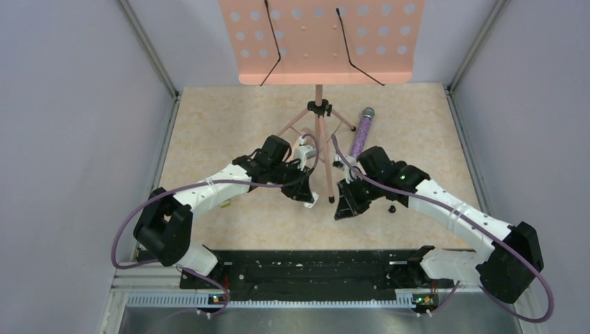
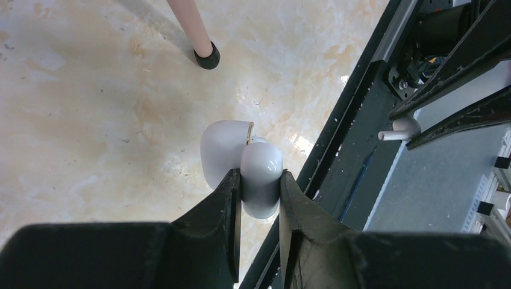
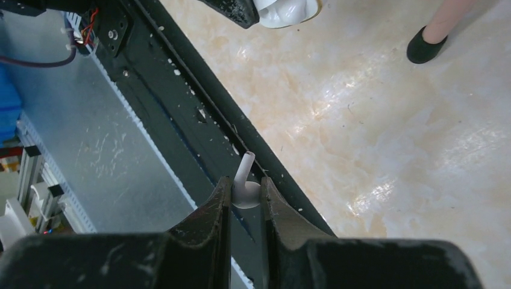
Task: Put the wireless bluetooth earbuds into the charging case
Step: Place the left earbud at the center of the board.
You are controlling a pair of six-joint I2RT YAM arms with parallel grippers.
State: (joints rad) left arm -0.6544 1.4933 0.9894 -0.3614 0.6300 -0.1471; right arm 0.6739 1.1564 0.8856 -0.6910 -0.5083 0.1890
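At the near edge of the table [image 1: 229, 125], just past the black mounting rail [image 1: 313, 268] where my two arms are bolted, both of my grippers hang close together, their tips angled down and toward each other. My right gripper [image 3: 245, 182] is pinched on a small white earbud [image 3: 247, 194]. Its round head sits between the fingers and its stem sticks out past the tips, over the line where the rail meets the marbled tabletop. Just to the left, my left gripper [image 2: 259, 177] is clamped on the glossy white charging case [image 2: 262, 162], whose lid [image 2: 222, 147] is swung open to one side. Case and earbud are near each other but apart. A small dark object [image 1: 392, 208], too small to identify, lies on the table just right of my right gripper. Farther back, between my wrists, rises the tripod of a pink music stand [image 1: 320, 42], with one black-capped foot [image 2: 208, 58] planted just to the right of the case. Beyond my right wrist, a glittery purple microphone [image 1: 362, 131] lies on the table beside the stand's right leg.
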